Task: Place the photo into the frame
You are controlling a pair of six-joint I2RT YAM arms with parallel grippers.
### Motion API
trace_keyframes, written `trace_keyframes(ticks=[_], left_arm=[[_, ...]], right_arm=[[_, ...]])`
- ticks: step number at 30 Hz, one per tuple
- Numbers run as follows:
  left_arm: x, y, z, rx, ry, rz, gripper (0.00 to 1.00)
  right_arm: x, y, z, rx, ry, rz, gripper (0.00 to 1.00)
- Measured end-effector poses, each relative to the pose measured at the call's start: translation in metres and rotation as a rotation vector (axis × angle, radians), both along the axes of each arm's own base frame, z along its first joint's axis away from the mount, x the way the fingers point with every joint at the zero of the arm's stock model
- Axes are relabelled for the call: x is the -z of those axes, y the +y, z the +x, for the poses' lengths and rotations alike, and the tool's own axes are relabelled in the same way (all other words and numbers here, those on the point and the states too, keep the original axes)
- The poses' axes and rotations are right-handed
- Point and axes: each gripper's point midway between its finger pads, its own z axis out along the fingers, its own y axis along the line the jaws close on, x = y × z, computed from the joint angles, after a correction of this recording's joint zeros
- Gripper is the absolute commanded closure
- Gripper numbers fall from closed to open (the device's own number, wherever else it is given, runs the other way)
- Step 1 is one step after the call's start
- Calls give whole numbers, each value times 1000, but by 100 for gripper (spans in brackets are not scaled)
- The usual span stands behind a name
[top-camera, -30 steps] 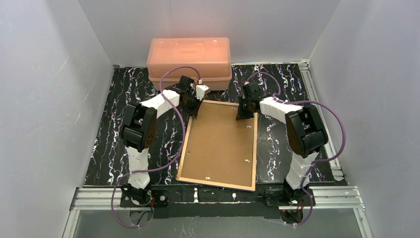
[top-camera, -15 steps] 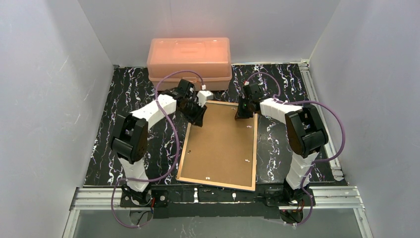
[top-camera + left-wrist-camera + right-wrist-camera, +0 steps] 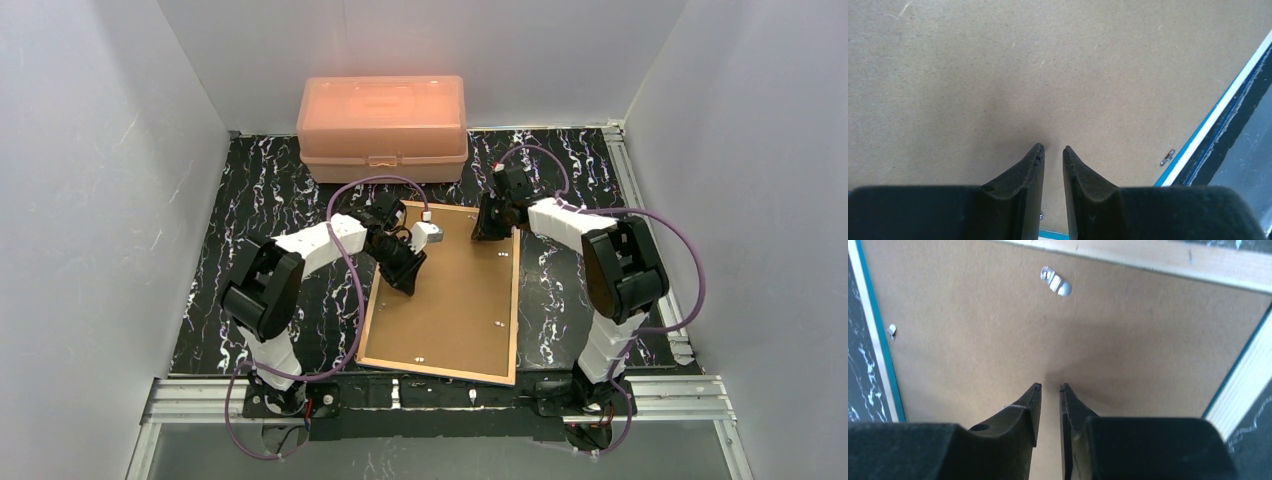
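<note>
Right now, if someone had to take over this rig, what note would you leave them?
Left gripper: jaws slightly apart, empty, tips low over the backing of the frame, near its left edge.
Right gripper: jaws slightly apart, empty, over the backing near the far right corner.
The frame lies face down on the table, backing in place.
The photo is not in view; whether it sits under the backing cannot be told.
Left to do: confirm the photo is inside and check the metal tabs.
</note>
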Motion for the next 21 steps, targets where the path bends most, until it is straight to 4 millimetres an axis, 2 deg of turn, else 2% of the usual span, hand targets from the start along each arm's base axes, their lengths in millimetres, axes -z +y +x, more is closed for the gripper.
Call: trace_keyframes(ticks=[4, 7, 10, 13, 16, 21], left_arm=[[3, 3, 4, 1, -26, 22, 83], [4, 6, 6, -3, -37, 38, 83], [5, 7, 7, -5, -41, 47, 83], [6, 9, 7, -9, -42, 56, 83], [4, 14, 6, -18, -36, 70, 81], [-10, 20, 11, -54, -35, 70, 76]], right_arm=[[-21, -5, -18, -12, 7, 0, 71], [-44, -11, -40, -23, -20, 7, 76], [-55, -18, -82, -45, -16, -10, 80], [-49, -19, -128, -91, 28, -37, 83], [-34, -26, -174, -129, 107, -87, 85], [-23, -36, -218, -143, 188, -134, 88]])
